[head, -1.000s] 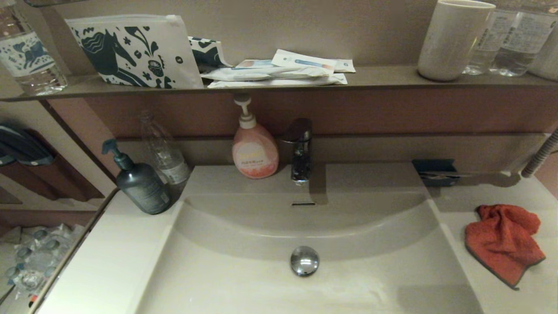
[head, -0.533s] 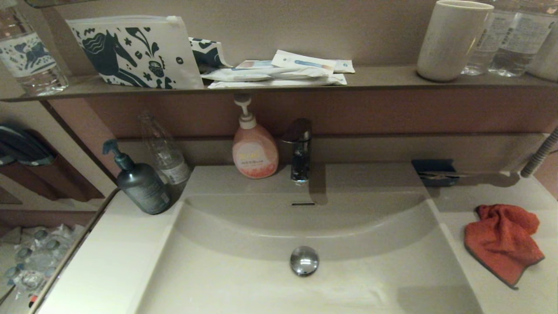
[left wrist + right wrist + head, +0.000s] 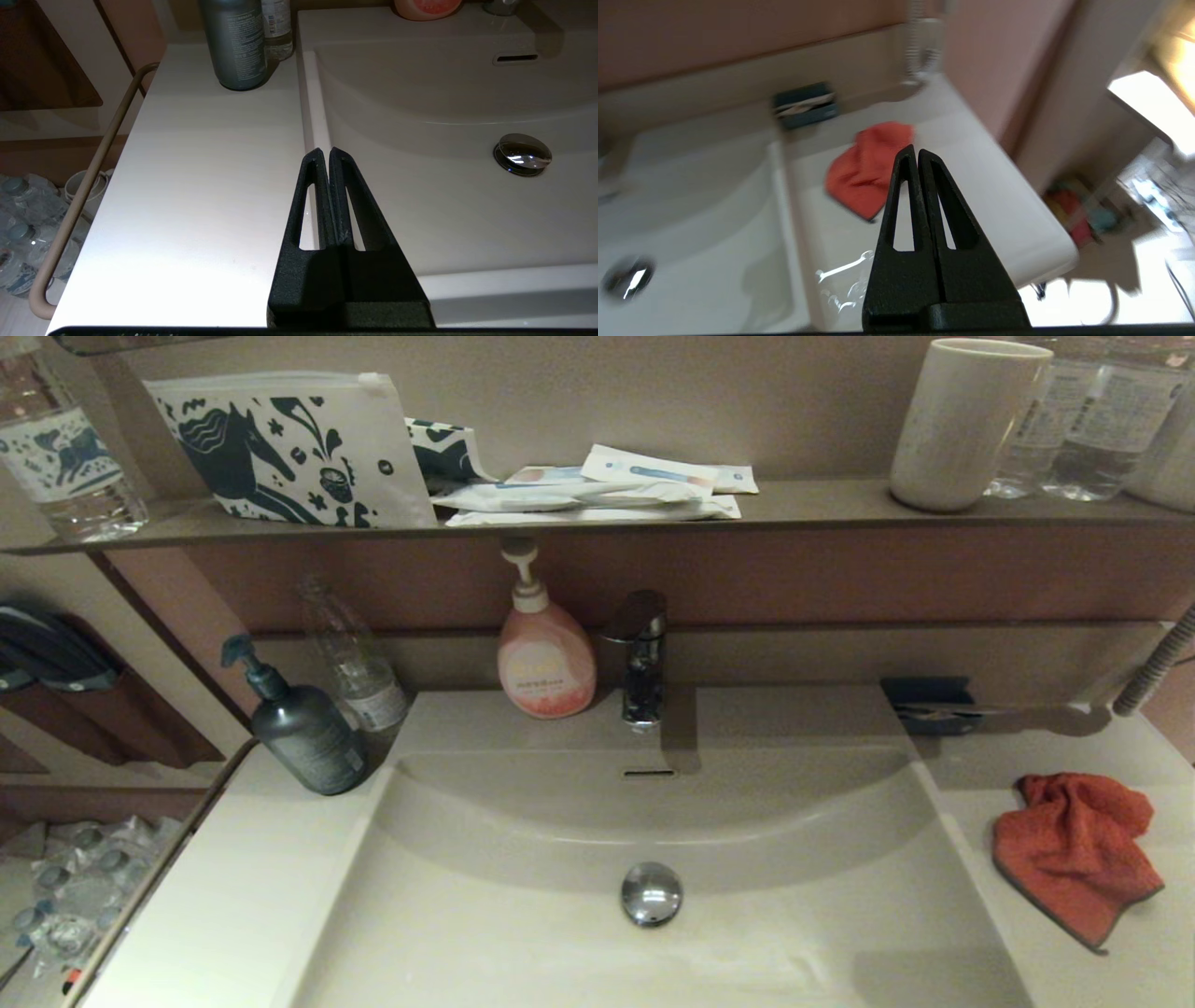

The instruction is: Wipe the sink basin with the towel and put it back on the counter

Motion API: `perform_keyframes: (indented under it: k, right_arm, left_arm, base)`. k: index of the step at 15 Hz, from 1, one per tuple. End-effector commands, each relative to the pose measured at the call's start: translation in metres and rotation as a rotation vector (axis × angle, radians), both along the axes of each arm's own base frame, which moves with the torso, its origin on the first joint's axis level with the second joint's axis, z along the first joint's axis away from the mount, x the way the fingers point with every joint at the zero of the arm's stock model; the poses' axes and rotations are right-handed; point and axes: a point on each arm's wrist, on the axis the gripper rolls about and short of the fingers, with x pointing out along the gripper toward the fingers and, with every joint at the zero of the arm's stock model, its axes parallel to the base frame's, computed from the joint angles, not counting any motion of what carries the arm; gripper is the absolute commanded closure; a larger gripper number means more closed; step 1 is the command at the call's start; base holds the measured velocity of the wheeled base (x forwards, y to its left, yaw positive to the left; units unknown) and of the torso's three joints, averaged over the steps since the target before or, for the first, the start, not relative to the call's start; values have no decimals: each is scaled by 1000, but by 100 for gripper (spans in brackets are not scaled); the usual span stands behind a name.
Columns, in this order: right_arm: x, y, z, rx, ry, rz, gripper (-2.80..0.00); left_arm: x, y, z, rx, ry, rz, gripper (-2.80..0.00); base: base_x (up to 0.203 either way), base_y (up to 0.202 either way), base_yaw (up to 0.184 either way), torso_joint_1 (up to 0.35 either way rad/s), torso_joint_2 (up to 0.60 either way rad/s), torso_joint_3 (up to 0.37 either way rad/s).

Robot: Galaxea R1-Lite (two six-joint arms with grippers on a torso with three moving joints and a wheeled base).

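Observation:
The orange-red towel (image 3: 1074, 854) lies crumpled on the off-white counter (image 3: 1027, 952) to the right of the sink basin (image 3: 523, 933), which has a chrome drain plug (image 3: 651, 893). Neither arm shows in the head view. In the right wrist view my right gripper (image 3: 917, 152) is shut and empty, hovering above the counter near the towel (image 3: 864, 172) without touching it. My left gripper (image 3: 324, 152) is shut and empty above the basin's left rim (image 3: 314, 130).
A tap (image 3: 642, 658) and pink soap bottle (image 3: 544, 653) stand behind the basin. A dark pump bottle (image 3: 301, 728) and clear bottle (image 3: 355, 663) are at the left. A dark blue holder (image 3: 929, 703) sits behind the towel. The brown shelf (image 3: 803, 509) carries a horse-print pouch (image 3: 289, 443) and cup (image 3: 962, 420).
The head view has shifted very slightly; the towel and bottles lie where they were. Neither arm enters the head view.

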Motion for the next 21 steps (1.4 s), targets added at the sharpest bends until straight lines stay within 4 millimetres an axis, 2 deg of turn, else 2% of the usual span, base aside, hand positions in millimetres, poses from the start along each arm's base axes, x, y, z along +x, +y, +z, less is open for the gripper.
perform_keyframes:
  k: [1, 2, 4, 8, 11, 14, 21]
  right_arm:
    - [-3, -1, -11, -4, 1, 25, 0]
    - [-6, 1, -25, -8, -8, 63, 0]
    - [5, 5, -55, -20, -7, 151, 0]
    - [50, 6, -105, -54, -5, 202, 0]
    - [74, 7, -141, -86, 45, 230, 0]
    - [83, 8, -161, -130, 101, 267, 0]
    - [88, 9, -171, -166, 105, 337, 0]
  left_arm:
    - [0, 0, 0, 0, 0, 0, 0]
    - [0, 0, 0, 0, 0, 0, 0]
    - [0, 0, 0, 0, 0, 0, 0]
    - [0, 0, 0, 0, 0, 0, 0]
    - [0, 0, 0, 0, 0, 0, 0]
    - [0, 0, 0, 0, 0, 0, 0]
    - [0, 0, 0, 0, 0, 0, 0]
  base:
    - [0, 0, 0, 0, 0, 0]
    - [0, 0, 0, 0, 0, 0]
    - [0, 0, 0, 0, 0, 0]
    - [0, 0, 0, 0, 0, 0]
    - [0, 0, 0, 0, 0, 0]
    - [0, 0, 0, 0, 0, 0]
    - [0, 0, 0, 0, 0, 0]
